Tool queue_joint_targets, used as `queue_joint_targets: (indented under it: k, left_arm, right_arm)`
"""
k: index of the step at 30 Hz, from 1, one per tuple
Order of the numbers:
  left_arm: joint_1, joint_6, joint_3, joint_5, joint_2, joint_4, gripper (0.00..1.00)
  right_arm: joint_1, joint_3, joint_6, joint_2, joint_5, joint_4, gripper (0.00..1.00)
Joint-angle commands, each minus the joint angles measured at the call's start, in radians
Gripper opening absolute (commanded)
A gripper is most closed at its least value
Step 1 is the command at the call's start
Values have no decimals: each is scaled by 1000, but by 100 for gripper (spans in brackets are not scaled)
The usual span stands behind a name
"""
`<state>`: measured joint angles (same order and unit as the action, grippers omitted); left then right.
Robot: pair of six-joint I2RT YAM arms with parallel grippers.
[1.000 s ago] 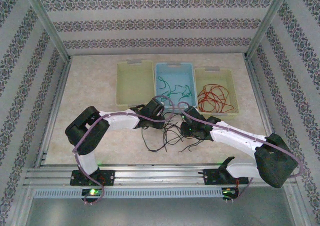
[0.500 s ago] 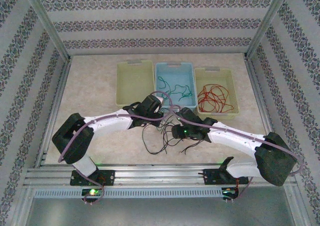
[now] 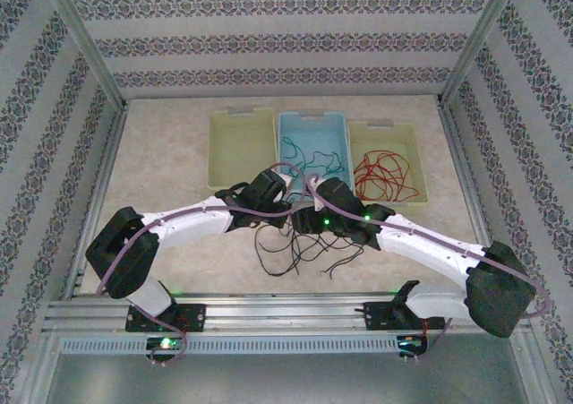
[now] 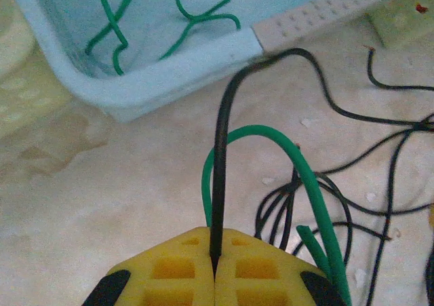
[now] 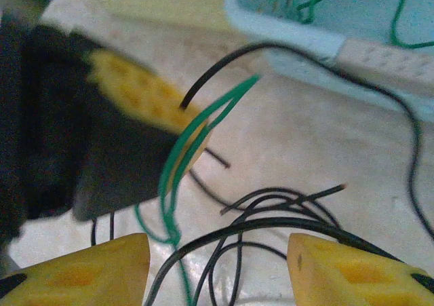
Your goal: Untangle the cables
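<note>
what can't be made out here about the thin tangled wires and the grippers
Top view: thin black wires too small to trace; white robot arms cover their far part.
Left wrist view: thin green wire runs off the bottom edge beside the yellow-padded left gripper.
Right wrist view: blurred; bottom edge cuts off the right gripper fingers.

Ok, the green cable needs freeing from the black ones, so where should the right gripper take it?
Probably on the raised arch of the green cable, from above: that loop stands clear of the table, beside the black cable the left gripper clamps.
</note>
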<state>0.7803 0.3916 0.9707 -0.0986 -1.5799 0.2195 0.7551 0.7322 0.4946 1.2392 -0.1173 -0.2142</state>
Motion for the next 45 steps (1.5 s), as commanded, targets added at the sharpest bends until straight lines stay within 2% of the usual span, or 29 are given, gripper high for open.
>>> queue_joint_targets:
  k: [1,4,6,12,13,15,22,25,26,27,29,31,38,45]
  left_arm:
    - [19,-28,-20,-30,49,-15,3]
    - [19,-33,-28,-31,69,-23,3]
    - [19,-30,-37,-32,83,-33,3]
    - [19,-28,-54,-51,100,-52,3]
    - [19,-27,-56,-48,99,-54,3]
    - [19,-24,-60,-40,102,-56,3]
    - [19,-13,-76,29,121,-52,3]
    - [19,-20,-77,28,117,-45,3]
    - [19,-25,-76,27,114,-43,3]
    - [19,-28,-75,27,109,-39,3]
    - [20,-35,-69,27,101,-36,3]
    - [20,-37,-64,25,97,-40,3]
    - [20,-33,-47,11,86,-50,2]
    - [21,-28,-47,11,83,-54,1]
  right_arm:
    - [-42,7,48,5,-22,26,56]
    - [-74,-4,85,25,-27,38,54]
    - [-92,-16,111,36,-39,56,47]
    - [-100,-17,119,66,-66,86,8]
    - [-100,-17,117,69,-59,81,3]
    - [-100,-22,120,68,-23,55,0]
    - [-146,-129,229,-24,209,-82,0]
    - [-175,-185,271,-82,226,-108,0]
    - [-175,-198,265,-103,210,-92,0]
    - [-173,-208,244,-122,172,-61,7]
    - [-134,-211,176,-172,110,18,34]
    - [-89,-178,109,-197,56,45,44]
    - [-23,-67,-23,-97,-227,41,45]
    - [21,-6,-70,-30,-301,38,42]
